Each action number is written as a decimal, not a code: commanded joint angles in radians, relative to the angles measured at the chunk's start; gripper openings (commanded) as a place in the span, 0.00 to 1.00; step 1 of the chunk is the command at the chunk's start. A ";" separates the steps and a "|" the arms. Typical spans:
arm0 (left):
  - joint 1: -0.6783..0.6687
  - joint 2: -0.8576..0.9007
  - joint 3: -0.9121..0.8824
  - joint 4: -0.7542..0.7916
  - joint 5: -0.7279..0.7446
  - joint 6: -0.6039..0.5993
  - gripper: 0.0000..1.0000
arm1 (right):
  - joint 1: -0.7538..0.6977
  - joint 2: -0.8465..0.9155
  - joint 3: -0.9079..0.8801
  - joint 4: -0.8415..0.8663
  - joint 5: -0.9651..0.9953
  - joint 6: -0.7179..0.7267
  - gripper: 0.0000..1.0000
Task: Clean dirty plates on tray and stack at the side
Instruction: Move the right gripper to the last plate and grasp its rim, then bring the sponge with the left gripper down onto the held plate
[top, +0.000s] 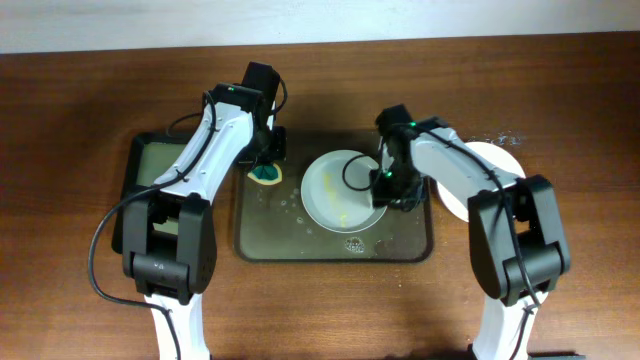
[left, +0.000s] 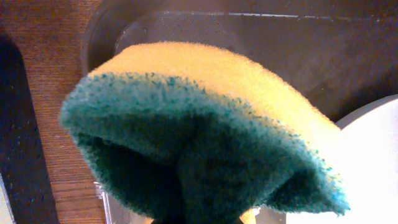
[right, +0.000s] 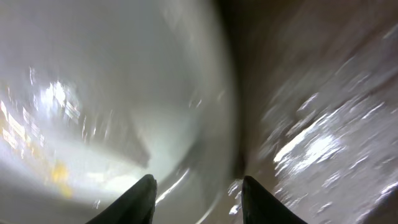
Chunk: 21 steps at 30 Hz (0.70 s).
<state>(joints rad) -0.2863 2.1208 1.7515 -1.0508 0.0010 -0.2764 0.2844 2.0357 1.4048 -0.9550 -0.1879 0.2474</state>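
Observation:
A pale plate (top: 338, 190) with yellow streaks lies on the dark tray (top: 270, 235). My right gripper (top: 384, 190) is open at the plate's right rim; in the right wrist view its fingers (right: 198, 193) straddle the plate's edge (right: 112, 112), one over the plate, one over the wet tray (right: 323, 124). My left gripper (top: 267, 160) is shut on a yellow and green sponge (top: 267, 176) at the tray's left back corner. The sponge (left: 199, 130) fills the left wrist view. Another white plate (top: 490, 175) lies on the table right of the tray, partly hidden by my right arm.
A smaller black tray with greenish inside (top: 150, 170) stands left of the big tray, under my left arm. Water drops (top: 355, 243) lie on the big tray's front. Brown wooden table (top: 80, 110) surrounds it all.

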 joint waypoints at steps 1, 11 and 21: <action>0.006 0.000 0.013 0.002 0.003 0.016 0.00 | -0.044 -0.017 0.020 0.063 0.036 -0.118 0.46; 0.006 0.000 0.013 0.002 0.003 0.016 0.00 | -0.049 0.047 0.019 0.140 -0.003 -0.178 0.23; 0.006 0.000 0.013 0.008 0.003 0.016 0.00 | -0.035 0.050 -0.011 0.122 -0.052 0.232 0.04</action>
<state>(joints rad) -0.2863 2.1208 1.7515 -1.0466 0.0006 -0.2764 0.2325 2.0621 1.4174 -0.8326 -0.2321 0.2554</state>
